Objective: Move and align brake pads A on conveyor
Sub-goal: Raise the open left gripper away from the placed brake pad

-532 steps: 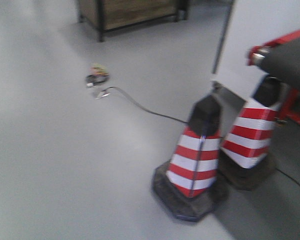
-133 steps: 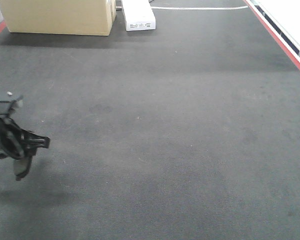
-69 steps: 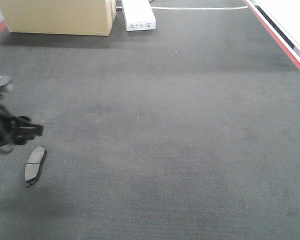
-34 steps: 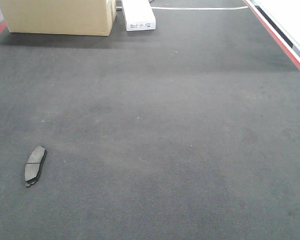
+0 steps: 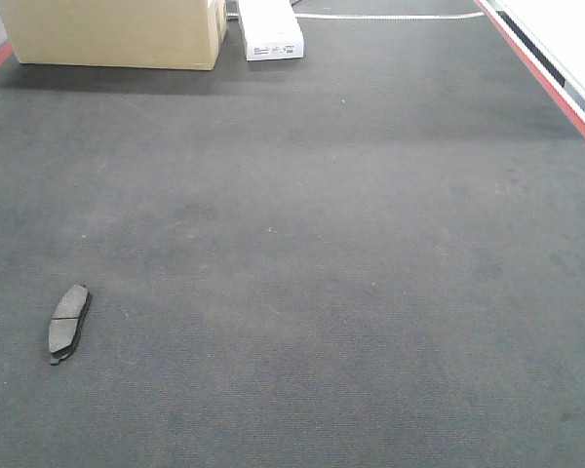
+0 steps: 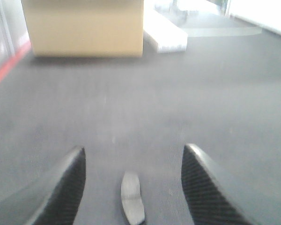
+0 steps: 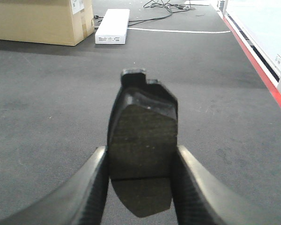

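Right claw (image 7: 140,152) clamps a brake pad (image 7: 143,126); left claw (image 6: 133,154) gapes wide over another pad (image 6: 132,201) near conveyor's (image 5: 322,244) left red edge (image 6: 9,65)

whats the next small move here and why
Probably bring the right gripper, shut on a held pad, down to the conveyor beside the lying pad, lined up with it. The left gripper is open above that pad, which already rests flat on the belt.

I can read nothing here: the sticker (image 7: 75,5) on the cardboard box (image 7: 37,23) and the dark print on the white box (image 5: 270,27) are too small.
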Available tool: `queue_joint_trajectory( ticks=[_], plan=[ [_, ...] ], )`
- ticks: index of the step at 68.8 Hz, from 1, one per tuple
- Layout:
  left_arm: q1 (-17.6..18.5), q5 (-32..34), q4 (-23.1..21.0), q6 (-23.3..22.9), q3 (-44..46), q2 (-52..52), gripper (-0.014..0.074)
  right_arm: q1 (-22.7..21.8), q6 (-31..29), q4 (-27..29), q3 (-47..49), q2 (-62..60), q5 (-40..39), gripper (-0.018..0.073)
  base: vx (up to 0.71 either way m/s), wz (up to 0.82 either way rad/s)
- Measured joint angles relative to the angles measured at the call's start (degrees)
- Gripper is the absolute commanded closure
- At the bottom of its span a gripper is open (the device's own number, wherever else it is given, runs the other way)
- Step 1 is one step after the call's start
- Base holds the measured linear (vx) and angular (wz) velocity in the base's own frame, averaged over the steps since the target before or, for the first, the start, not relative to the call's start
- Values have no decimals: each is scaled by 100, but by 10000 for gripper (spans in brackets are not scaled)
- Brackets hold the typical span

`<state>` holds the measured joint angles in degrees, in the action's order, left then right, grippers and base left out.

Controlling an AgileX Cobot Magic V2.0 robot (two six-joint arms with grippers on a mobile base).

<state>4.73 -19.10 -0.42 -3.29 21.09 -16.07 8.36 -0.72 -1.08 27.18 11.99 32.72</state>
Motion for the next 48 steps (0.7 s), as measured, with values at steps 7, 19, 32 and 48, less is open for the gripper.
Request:
queue_joint_trajectory(
  ticks=[7,19,32,48],
  plan=[
    [0,0,0,0,-2,94,174,0,0,0,0,0,0,569,0,0],
    [0,-68,0,0,-2,93,174,0,0,0,0,0,0,569,0,0],
    [0,-84,0,0,-13,93,174,0,-4,0,0,0,0,569,0,0],
    [0,-84,0,0,-13,93,174,0,-4,0,0,0,0,569,0,0]
  ],
)
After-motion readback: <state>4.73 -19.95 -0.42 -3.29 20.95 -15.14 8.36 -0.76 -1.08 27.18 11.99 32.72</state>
